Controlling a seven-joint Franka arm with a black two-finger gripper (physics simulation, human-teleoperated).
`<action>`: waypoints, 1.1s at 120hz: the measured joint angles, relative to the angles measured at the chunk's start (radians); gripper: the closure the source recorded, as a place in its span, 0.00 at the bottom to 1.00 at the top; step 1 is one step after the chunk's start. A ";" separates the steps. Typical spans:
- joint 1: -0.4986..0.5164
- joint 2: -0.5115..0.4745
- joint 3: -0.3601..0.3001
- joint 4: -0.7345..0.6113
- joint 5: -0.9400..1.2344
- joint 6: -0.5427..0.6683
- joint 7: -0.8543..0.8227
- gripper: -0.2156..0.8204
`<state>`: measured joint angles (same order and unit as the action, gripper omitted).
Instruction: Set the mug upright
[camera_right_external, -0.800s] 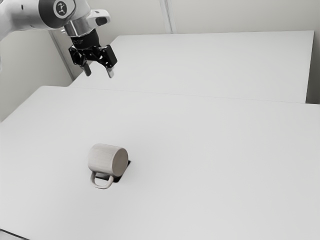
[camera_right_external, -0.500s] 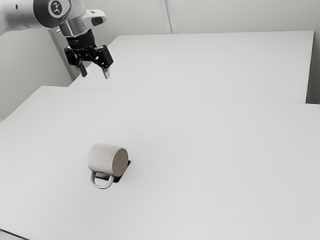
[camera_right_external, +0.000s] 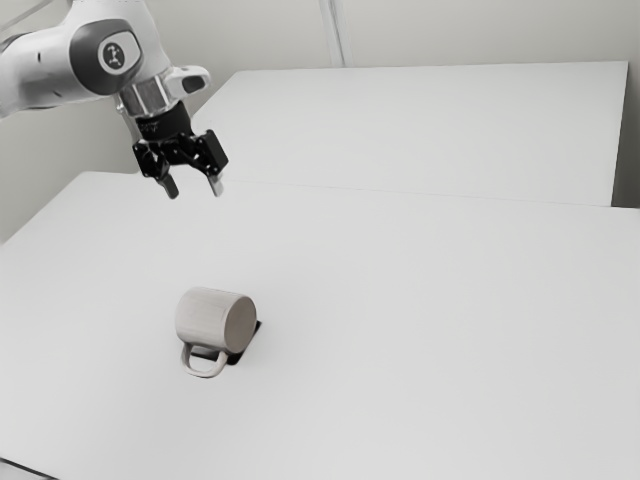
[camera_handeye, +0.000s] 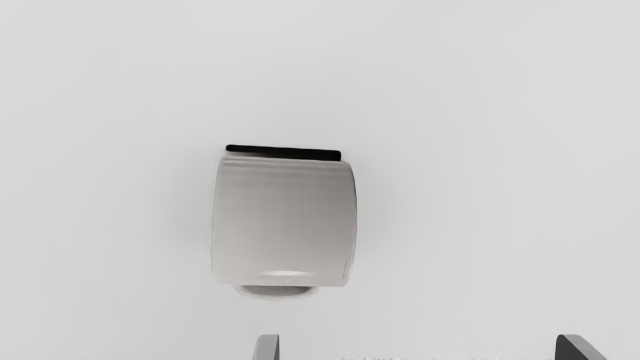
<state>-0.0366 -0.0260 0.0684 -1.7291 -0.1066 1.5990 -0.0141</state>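
Observation:
High above the table, my gripper (camera_right_external: 193, 188) stands open with nothing between its fingers. The light grey mug (camera_right_external: 208, 320) lies on its side, one flat round end facing the exterior view's right and its handle toward the near edge. In the wrist view the mug's side wall (camera_handeye: 285, 220) faces the camera, with part of the handle beyond it. The tips of my gripper (camera_handeye: 417, 347) stand wide apart, clear of the mug.
A thin black flat piece (camera_right_external: 248, 344) lies against and partly under the mug; its dark edge (camera_handeye: 285, 151) shows along the mug's side. The white table (camera_right_external: 430, 330) stretches around them, with another white surface (camera_right_external: 430, 130) behind. A dark line crosses the near left corner.
My hand first shifted slightly toward the exterior view's left, then came down lower over the table. The mug and the black piece have not moved.

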 joint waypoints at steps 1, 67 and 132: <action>0.003 0.000 0.000 -0.006 -0.003 0.000 0.000 0.21; 0.283 0.044 0.000 -0.226 -0.201 0.112 0.245 0.21; 0.405 0.208 -0.001 -0.254 -0.415 0.203 0.695 0.21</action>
<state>0.3681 0.1824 0.0675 -1.9831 -0.5220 1.8023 0.6812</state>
